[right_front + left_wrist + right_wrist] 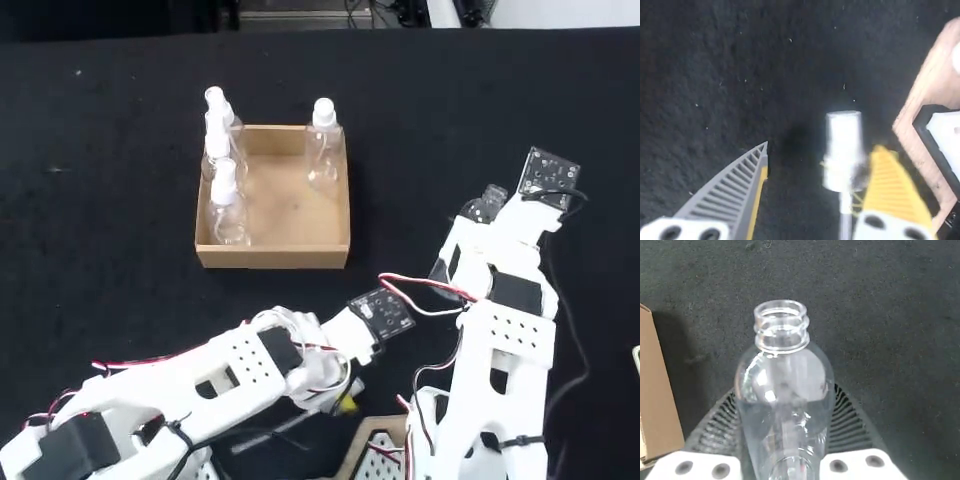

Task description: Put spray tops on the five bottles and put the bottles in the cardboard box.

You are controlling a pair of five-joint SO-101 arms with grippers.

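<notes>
The cardboard box (275, 250) holds several clear bottles with white spray tops: three along its left wall (222, 190) and one in the far right corner (323, 150). To the right of the box, my right gripper (476, 224) (785, 410) is shut on a clear bottle (490, 201) (782, 385) with a bare, open neck. My left gripper (338, 388) (822, 147) hangs open low over the black table near the front edge. A white spray top (843, 150) lies between its fingers, against the yellow finger (890, 185) and apart from the grey one (735, 195).
A wooden base board (932, 95) (372, 442) lies under the arms at the front edge, close to the left gripper. The box's side wall (655, 405) stands beside the held bottle. Black table cloth (100, 220) spreads around the box.
</notes>
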